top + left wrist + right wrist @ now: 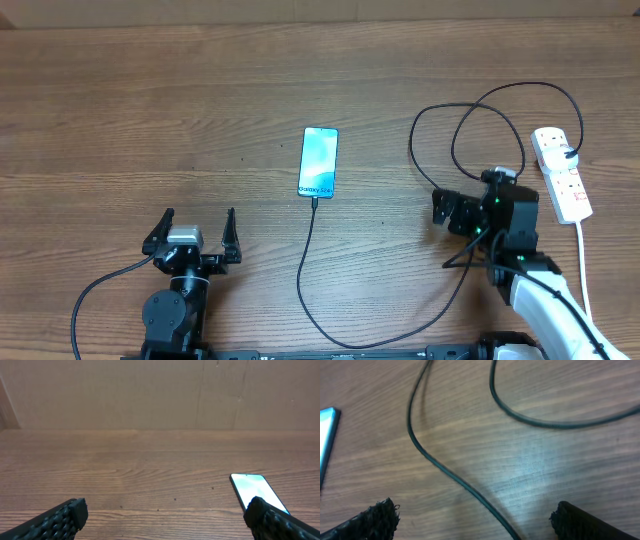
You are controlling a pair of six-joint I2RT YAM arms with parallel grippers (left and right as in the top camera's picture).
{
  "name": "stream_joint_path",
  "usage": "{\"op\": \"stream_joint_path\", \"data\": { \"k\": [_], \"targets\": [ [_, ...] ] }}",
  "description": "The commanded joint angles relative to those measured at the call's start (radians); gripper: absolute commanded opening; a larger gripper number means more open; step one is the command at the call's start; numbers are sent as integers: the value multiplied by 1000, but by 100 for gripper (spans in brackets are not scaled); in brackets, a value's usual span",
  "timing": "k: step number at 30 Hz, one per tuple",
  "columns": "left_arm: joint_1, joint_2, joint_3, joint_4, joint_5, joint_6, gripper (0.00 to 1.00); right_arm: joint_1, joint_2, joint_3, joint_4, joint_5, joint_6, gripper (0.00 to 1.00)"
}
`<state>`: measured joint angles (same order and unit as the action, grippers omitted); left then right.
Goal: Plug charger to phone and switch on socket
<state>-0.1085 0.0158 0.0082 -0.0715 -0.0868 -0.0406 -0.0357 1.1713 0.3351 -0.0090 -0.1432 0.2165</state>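
The phone [318,161] lies flat mid-table with its light-blue screen lit. It also shows in the left wrist view [252,488] and as an edge in the right wrist view [327,435]. The black charger cable [304,270] meets the phone's near edge, loops along the front and rises to a white plug on the socket [562,174], a white power strip at the far right. My left gripper [197,232] [165,512] is open and empty, near-left of the phone. My right gripper [442,212] [475,515] is open and empty above the cable [445,472], left of the strip.
The strip's white cord [584,270] runs toward the front edge beside my right arm. Cable loops [470,110] lie behind the right gripper. A brown cardboard wall [160,390] stands at the table's back.
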Motion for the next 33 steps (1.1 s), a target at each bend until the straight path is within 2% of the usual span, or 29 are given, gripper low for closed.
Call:
{"op": "stream_joint_path", "data": {
  "k": [1, 14, 28, 33],
  "targets": [
    [11, -12, -3, 0, 2, 27, 100, 4, -27, -66, 65, -9, -12, 100],
    [11, -12, -3, 0, 2, 27, 100, 4, -151, -331, 317, -13, -9, 100],
    [11, -12, -3, 0, 2, 27, 100, 4, -404, -328, 125, -19, -16, 100],
    [11, -12, -3, 0, 2, 27, 100, 4, -554, -328, 37, -62, -90, 100]
  ]
}}
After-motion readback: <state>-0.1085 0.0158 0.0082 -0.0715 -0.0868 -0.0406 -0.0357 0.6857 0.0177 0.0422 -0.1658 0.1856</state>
